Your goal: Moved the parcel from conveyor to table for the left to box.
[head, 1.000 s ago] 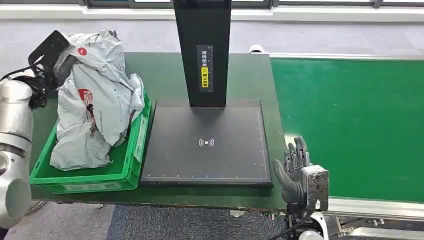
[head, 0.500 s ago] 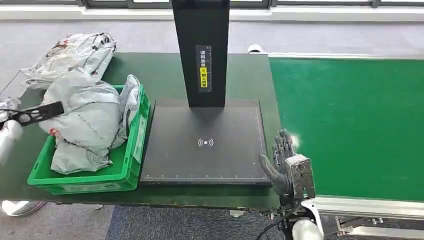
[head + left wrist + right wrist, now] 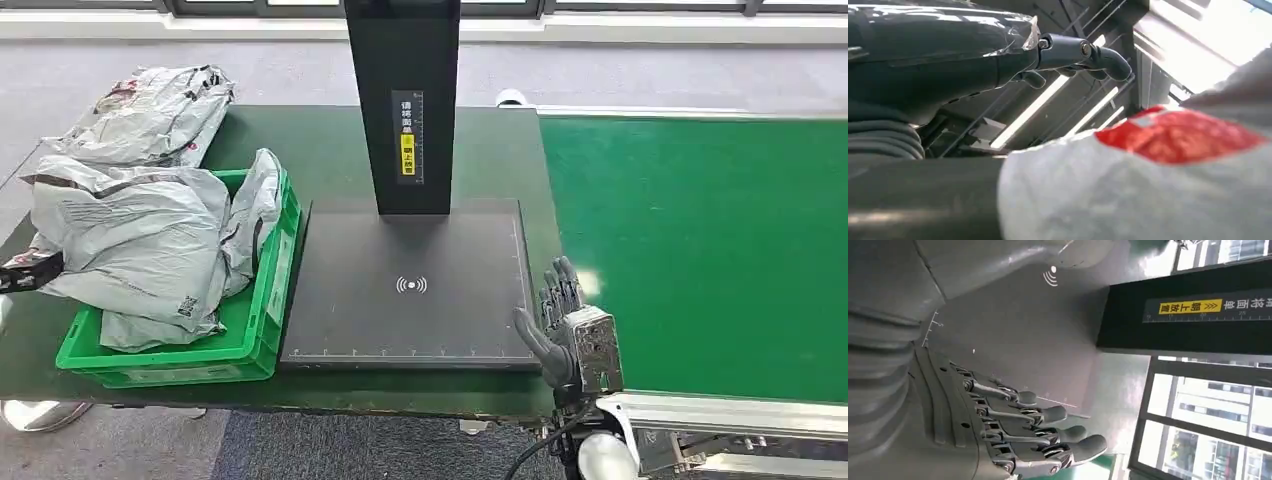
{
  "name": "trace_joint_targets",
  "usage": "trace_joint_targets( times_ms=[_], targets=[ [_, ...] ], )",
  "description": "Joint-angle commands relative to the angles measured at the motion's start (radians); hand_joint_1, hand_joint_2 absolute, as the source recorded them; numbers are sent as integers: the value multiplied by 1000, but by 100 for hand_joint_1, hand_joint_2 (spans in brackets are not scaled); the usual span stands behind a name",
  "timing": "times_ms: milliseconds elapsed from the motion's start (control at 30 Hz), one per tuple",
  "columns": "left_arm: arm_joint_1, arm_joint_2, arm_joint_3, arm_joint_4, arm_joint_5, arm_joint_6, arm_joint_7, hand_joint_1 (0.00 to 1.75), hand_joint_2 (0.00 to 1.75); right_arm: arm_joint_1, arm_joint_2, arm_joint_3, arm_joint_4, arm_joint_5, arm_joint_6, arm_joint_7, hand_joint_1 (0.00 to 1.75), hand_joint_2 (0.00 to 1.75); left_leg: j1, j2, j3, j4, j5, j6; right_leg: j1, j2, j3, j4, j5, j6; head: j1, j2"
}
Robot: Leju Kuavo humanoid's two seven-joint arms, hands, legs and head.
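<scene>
Parcel (image 3: 140, 235), a crumpled grey plastic mailer, lies on top of the green bin (image 3: 262, 335) at the table's left end, draped over the bin's left rim and covering another grey bag (image 3: 150, 325) underneath. Bin sits on the dark green table (image 3: 330, 150), just left of the black scanner pad (image 3: 410, 300), touching or nearly touching its edge. More grey mailers (image 3: 150, 115) are piled on the table behind the bin, near its far left corner. Black upright post (image 3: 402, 100) with a yellow label stands at the back of the pad. Green conveyor (image 3: 700, 240) runs along the table's right side, no parcel on the visible belt. Left hand (image 3: 1068, 55): in the left wrist view the fingers are extended above the parcel's grey plastic and red patch (image 3: 1178, 135), which sit very close to the camera; whether the fingers actually grip the mailer cannot be told. In the head view a dark piece at the far left edge, next to the parcel, may be part of this hand, too little visible to be sure. Right hand (image 3: 562, 325) hovers at the front right corner of the pad, between pad and conveyor, fingers straight and slightly apart, thumb out to the side, holding nothing. Right wrist view shows the same fingers (image 3: 1048, 415) extended over the pad with its wifi-style mark (image 3: 1050, 275), the post (image 3: 1193, 310) and windows beyond.
</scene>
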State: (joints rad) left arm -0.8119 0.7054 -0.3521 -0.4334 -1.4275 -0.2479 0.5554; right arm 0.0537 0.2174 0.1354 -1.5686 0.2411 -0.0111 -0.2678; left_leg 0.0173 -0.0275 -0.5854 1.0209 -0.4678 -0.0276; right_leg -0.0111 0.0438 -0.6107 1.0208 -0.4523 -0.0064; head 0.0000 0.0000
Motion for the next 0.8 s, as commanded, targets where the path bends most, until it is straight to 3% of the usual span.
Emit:
trace_joint_targets(
  times_ms=[33, 67, 167, 200, 333, 400, 433, 533, 600, 633, 667, 733, 800],
  targets=[
    [-187, -232, 175, -41, -70, 142, -130, 0, 0, 57, -13, -17, -41, -10, -55, -2, 0, 175, 2, -15, -3, 1, 3, 2, 3, -20, 4, -2, -2, 0, 0, 0],
    [-220, -260, 175, -34, -91, 115, -115, 0, 0, 70, -18, -21, -59, -16, -50, 1, 0, 175, 2, -15, -2, 0, 4, 2, 3, -22, 4, -2, -2, 0, 0, 0],
    [-211, -253, 189, -32, -96, 120, -120, 0, 0, 68, -17, -21, -58, -17, -49, 2, 0, 175, 2, -24, -5, 2, 5, 2, 3, -29, 3, -2, -2, 1, 0, 0],
    [-204, -249, 201, -33, -104, 127, -127, 0, 0, 66, -16, -21, -56, -17, -50, 2, 0, 175, 1, -17, -5, 2, 4, 0, 2, -20, 3, -2, 0, 1, 1, 0],
    [-197, -244, 212, -32, -109, 132, -133, 0, 0, 64, -15, -19, -52, -17, -51, 2, 0, 175, 1, -6, -2, 0, 4, 0, 2, -11, 3, -3, 2, 0, 0, 0],
    [-203, -268, 253, -41, -77, 164, -219, 0, 0, 65, -22, -19, -57, -18, -53, 2, 0, 175, 0, -6, -2, 1, 4, 0, 1, -11, 2, -2, 2, 0, 0, 0],
    [-229, -310, 300, -56, -24, 199, -308, 0, 0, 75, -26, -29, -73, -28, -61, 2, 0, 175, 1, -6, -3, 2, 4, -1, 2, -9, 0, -2, 3, 0, 0, 0],
    [-292, -407, 360, -126, 98, 256, -429, 0, 0, 97, -35, -47, -106, -44, -67, 4, 0, 175, 2, -15, -5, 3, 5, 1, 3, -21, 2, -2, 1, 0, 0, 0],
    [-300, -443, 383, -192, 221, 235, -509, 0, 0, 101, -36, -51, -111, -50, -69, 5, 0, 175, 3, -21, -8, 5, 6, 1, 3, -27, 1, -2, 1, 1, 0, 0],
    [-297, -465, 418, -230, 365, 177, -561, 0, 0, 100, -39, -50, -108, -53, -70, 4, 0, 175, 2, -18, -9, 5, 6, 0, 4, -22, -2, -1, 2, 1, 0, 0],
    [-292, -472, 423, -252, 431, 147, -584, 0, 0, 98, -40, -50, -105, -54, -71, 4, 0, 175, 2, -21, -9, 5, 6, 1, 4, -25, 0, -2, 2, 1, 0, 0],
    [-284, -470, 414, -291, 587, 89, -604, 0, 0, 95, -42, -47, -98, -57, -75, 4, 0, 175, 2, -13, -8, 4, 5, 0, 3, -16, -1, -2, 3, 1, 0, 0],
    [-285, -465, 385, -307, 677, 94, -601, 0, 0, 93, -40, -43, -90, -57, -79, 4, 0, 175, 1, -10, -6, 2, 5, 1, 2, -16, 1, -3, 4, 2, 0, 0]
  ],
)
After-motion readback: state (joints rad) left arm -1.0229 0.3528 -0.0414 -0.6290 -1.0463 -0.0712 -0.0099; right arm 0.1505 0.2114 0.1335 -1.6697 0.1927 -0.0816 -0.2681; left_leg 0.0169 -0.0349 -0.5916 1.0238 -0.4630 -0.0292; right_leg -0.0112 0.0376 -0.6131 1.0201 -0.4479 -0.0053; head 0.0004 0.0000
